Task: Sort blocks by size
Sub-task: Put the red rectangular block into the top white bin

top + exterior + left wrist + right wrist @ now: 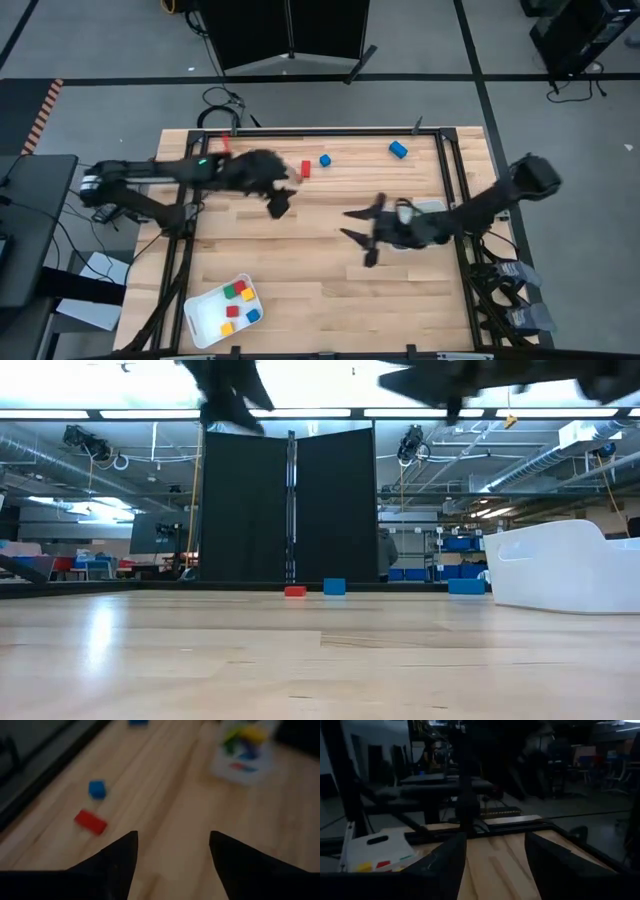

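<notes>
Left gripper, fingers spread, hung over the tabletop; red block at its one o'clock looked light, rigid, best pinched across flat sides. Right gripper was spread too.

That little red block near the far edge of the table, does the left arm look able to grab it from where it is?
Probably yes. The left gripper hangs open close to the red block, and the bare wood between them holds nothing. The nearest neighbour, a small blue block, sits apart from it, leaving room for the jaws.
</notes>
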